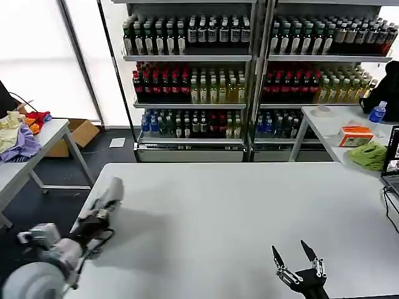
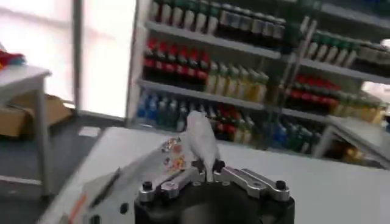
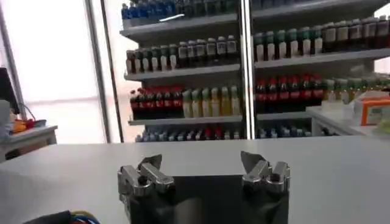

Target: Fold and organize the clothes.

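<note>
Grey shirt [image 1: 107, 198] trails forward-back, clamped in left end effector [image 1: 98, 215]; right end effector [image 1: 298, 261] spread apart.

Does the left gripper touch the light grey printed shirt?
Touching: in the left wrist view the left gripper pinches a fold of the light grey shirt. The right gripper hovers open over the table.

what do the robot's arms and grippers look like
The left arm is white and grey with black cables; its left gripper has a black body and silver brackets. The right gripper is black with pointed dark fingers on silver bolted mounts.
</note>
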Available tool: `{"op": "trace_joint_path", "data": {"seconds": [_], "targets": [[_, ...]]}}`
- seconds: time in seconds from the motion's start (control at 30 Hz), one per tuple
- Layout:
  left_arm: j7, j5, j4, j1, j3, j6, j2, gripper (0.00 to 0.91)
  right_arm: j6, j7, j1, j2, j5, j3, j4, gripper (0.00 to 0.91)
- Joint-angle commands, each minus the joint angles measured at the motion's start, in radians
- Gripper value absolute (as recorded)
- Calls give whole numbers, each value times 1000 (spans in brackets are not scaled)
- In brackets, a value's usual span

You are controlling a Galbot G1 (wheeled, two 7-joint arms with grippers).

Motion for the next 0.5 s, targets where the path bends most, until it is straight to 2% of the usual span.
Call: {"op": "trace_joint_path", "data": {"seconds": [0.03, 0.07, 0.1, 0.13, 0.17, 0.3, 0.37, 0.47, 0.5], "targets": [[-122, 105, 124, -323, 731, 8, -124, 10, -31, 19, 4, 8, -23, -5, 8, 907], [-139, 111, 151, -330, 764, 16, -143, 20, -58, 33, 12, 7, -31, -12, 15, 907], [-143, 108, 170, -338, 777, 27, -160, 464, -91, 51, 20, 5, -27, -21, 28, 907], [-145, 94, 195, -344, 785, 30, -176, 725, -149, 79, 32, 0, -23, -28, 44, 907], [-148, 55, 216, -351, 792, 31, -192, 907, -204, 104, 46, -5, -20, -42, 55, 907], [-119, -25, 267, -379, 747, 31, -240, 907, -378, 209, 158, -52, 78, -105, 56, 907], [-102, -83, 258, -382, 702, 31, -245, 907, -435, 254, 230, -72, 176, -134, 43, 907], [-86, -135, 231, -378, 617, 30, -238, 907, -485, 292, 310, -101, 248, -189, 12, 907], [-73, -142, 216, -375, 591, 30, -229, 907, -504, 309, 359, -109, 261, -242, -21, 907]]}}
